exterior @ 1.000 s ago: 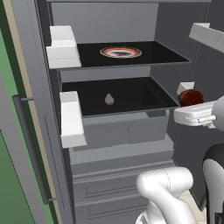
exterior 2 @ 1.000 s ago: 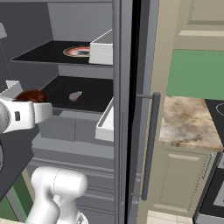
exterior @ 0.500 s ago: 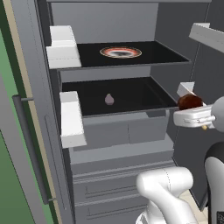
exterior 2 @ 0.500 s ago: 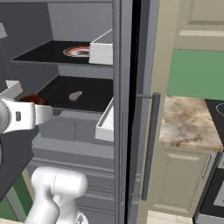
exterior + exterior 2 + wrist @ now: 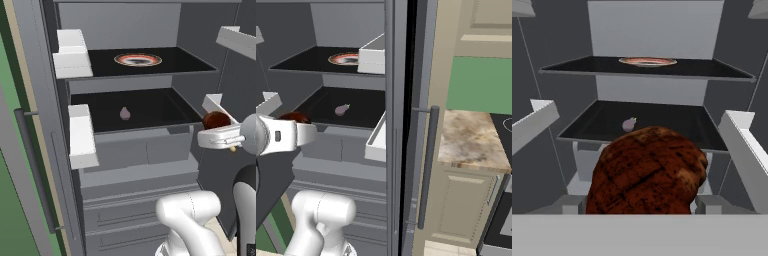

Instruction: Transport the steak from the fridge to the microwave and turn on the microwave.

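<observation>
The gripper [image 5: 220, 131] is clamped on the steak [image 5: 647, 172], in front of the open fridge [image 5: 150, 100]; a plate [image 5: 647, 61] sits on the shelf beyond it.

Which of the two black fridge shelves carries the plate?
The upper shelf carries the plate. The lower shelf has only a small pinkish bulb.

**2 black fridge shelves, 1 item on each**

Inside the open fridge [image 5: 125, 165], the upper shelf [image 5: 185, 62] carries a flat round plate [image 5: 138, 60] with a reddish rim, lying near the shelf's middle. The lower shelf [image 5: 155, 110] holds 1 small pale pinkish bulb-shaped item [image 5: 125, 114], sitting toward its centre, with bare black surface all round it. Below the lower shelf sit grey drawers [image 5: 140, 150].
</observation>
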Robot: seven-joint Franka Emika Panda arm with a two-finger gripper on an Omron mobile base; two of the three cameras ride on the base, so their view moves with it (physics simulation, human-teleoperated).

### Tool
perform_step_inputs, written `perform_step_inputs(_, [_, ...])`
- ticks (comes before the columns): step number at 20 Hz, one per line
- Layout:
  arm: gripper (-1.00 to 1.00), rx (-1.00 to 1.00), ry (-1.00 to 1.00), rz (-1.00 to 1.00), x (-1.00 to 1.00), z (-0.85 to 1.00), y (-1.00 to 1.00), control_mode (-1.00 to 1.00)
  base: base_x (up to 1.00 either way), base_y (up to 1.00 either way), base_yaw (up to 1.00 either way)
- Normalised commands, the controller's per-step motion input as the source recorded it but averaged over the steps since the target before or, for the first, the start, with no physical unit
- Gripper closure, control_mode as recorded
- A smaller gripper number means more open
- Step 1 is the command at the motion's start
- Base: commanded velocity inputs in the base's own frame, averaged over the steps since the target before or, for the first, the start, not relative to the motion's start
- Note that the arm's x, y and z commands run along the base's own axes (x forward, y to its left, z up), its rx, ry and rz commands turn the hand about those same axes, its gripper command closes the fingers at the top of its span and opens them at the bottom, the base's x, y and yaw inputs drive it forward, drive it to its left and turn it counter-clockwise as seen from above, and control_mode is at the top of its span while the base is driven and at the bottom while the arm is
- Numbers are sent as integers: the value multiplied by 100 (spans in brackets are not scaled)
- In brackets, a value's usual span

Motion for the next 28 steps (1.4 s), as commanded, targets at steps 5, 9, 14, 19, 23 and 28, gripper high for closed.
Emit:
perform_step_inputs(5, [100,0,0,0,0,0,0,100,-5,0,-1])
perform_step_inputs(9, [100,0,0,0,0,0,0,100,-56,-2,-12])
perform_step_inputs(14, [100,0,0,0,0,0,0,100,-84,-20,-23])
perform_step_inputs(19, [100,0,0,0,0,0,0,100,-63,-32,-26])
perform_step_inputs(23, [100,0,0,0,0,0,0,100,-32,-45,-24])
perform_step_inputs(28, [100,0,0,0,0,0,0,100,-10,-72,-20])
